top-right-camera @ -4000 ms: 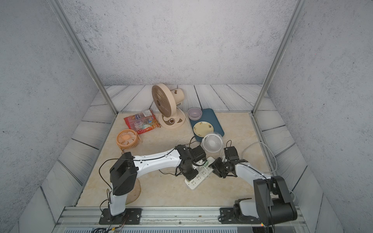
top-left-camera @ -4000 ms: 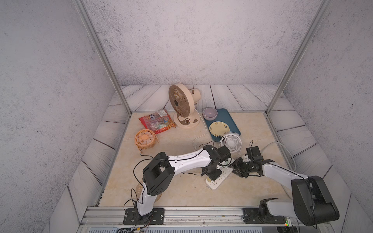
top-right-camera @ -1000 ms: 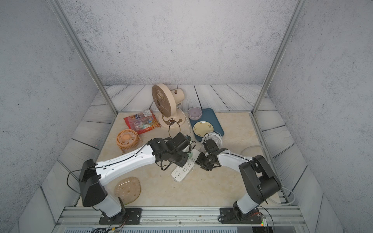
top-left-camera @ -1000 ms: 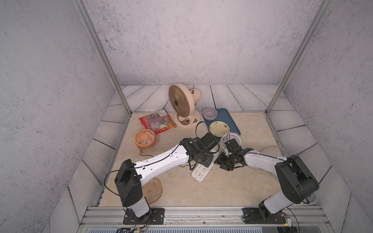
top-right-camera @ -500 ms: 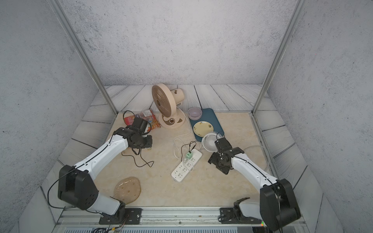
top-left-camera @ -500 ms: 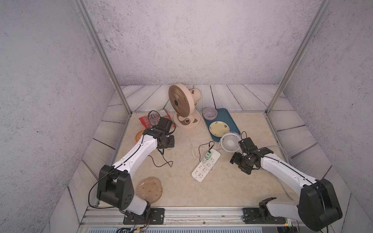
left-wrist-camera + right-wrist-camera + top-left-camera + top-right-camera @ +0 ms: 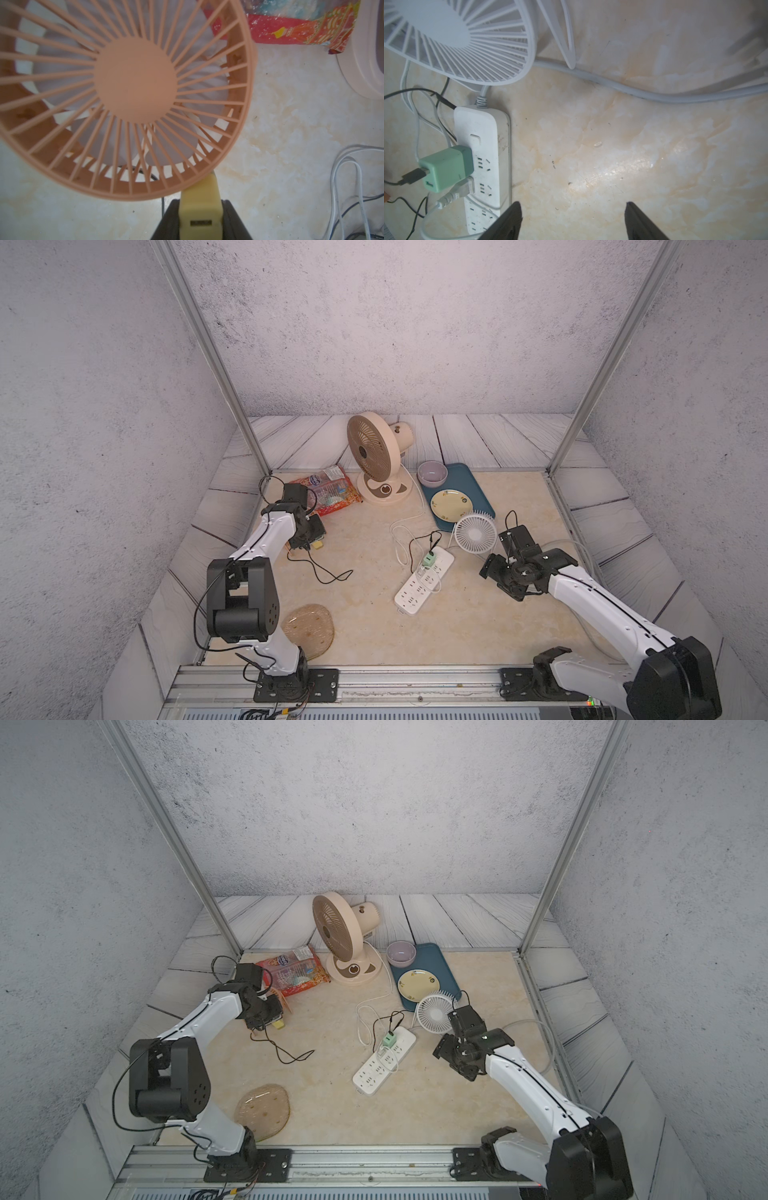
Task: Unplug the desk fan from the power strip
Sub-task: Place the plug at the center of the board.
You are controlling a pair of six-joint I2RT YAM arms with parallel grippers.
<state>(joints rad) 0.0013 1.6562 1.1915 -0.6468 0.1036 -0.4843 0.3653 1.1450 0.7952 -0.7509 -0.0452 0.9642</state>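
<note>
Two arms work over a beige worktop (image 7: pixel 478 635). Lgst item: beige fan (image 7: pixel 371 452), upright at far edge, approx. mid-way along. Blue tray (image 7: pixel 478 489) sits beside it, twd right edge. Power strip (image 7: pixel 417 591) lies flat & diagonal near worktop centre. White fan (image 7: pixel 475 534) stands just beyond strip's far end. Orange fan (image 7: pixel 135 83) is near left edge, directly below left gripper (image 7: pixel 313 541). Right gripper (image 7: pixel 572 220) hovers btwn strip & right edge, jaws wide apart, nothing in them. Smaller items: plate (image 7: pixel 451 504) & bowl (image 7: pixel 432 472) on tray. Green adapter (image 7: pixel 429 571) is plugged in at strip's far end. Yellow adapter (image 7: pixel 199 205) is clamped in left gripper, well apart from strip.
</note>
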